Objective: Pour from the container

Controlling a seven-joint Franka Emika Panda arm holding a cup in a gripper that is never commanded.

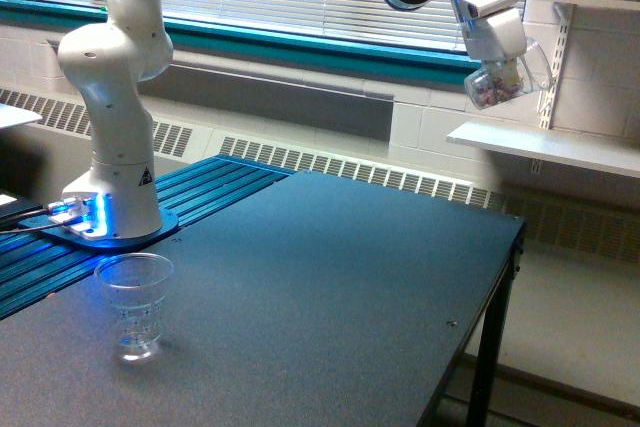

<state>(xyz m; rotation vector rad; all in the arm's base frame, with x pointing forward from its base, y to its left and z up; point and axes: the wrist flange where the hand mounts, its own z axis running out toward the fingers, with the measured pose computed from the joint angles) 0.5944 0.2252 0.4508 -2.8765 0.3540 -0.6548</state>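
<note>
Nearest the camera, a tumbler (pixel 135 305) is standing upright and apparently empty on the dark table (pixel 330 287), close to the arm's base (pixel 110 217), which is glowing blue at the exterior view's left. Far off, high at the upper right, the gripper (pixel 497 42) is clamping the cup (pixel 500 82) in the air, beyond the table's far edge and in front of a wall shelf (pixel 545 147). The cup is lying tilted well off upright, with small multicoloured pieces showing inside; which way its mouth is facing is hard to tell. Cup and tumbler are sitting well apart, so nothing is lined up for a pour. Main risk, as I judge it: with the cup already tipping out there, contents could be spilling onto the floor or table rather than into the tumbler.
</note>
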